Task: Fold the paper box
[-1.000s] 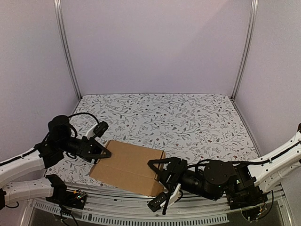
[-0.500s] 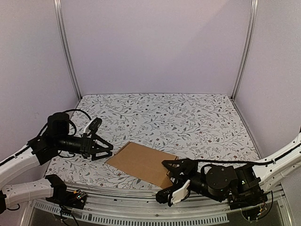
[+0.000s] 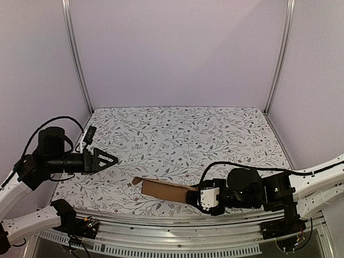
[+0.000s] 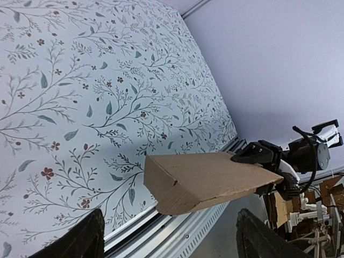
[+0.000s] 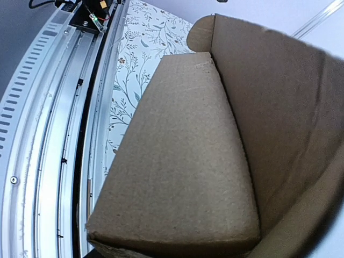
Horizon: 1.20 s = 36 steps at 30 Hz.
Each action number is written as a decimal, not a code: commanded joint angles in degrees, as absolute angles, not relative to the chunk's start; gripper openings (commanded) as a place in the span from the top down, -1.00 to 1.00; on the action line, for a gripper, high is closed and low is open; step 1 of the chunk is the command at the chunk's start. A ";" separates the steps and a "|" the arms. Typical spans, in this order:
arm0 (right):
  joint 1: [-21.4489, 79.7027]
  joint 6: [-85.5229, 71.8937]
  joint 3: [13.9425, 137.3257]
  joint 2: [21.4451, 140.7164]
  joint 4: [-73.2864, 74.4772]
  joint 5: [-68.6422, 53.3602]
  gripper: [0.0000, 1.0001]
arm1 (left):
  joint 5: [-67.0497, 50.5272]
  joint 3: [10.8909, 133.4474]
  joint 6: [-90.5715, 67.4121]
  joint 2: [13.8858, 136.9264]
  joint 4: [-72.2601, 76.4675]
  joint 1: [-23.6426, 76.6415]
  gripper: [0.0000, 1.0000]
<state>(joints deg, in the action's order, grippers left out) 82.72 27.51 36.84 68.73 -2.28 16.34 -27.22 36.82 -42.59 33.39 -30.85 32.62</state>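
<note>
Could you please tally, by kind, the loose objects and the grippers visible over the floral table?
Plain brown cardboard paper box: 1
Black two-finger grippers: 2 (left gripper, open and apart from the box; right gripper, closed on the box's right end)
Total: 3

On my right wrist feed I see the paper box (image 5: 183, 161) filling nearly everything, its plain brown panels folded into a trough with a rounded tab (image 5: 200, 33) at the far end, the floral table (image 5: 134, 48) and slotted metal rail (image 5: 43, 134) beside it.
</note>
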 commanded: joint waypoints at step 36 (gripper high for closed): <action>64.65 5.28 34.99 80.10 -14.94 -20.77 0.31 | 8.02 40.58 -38.31 59.28 -31.14 63.52 0.52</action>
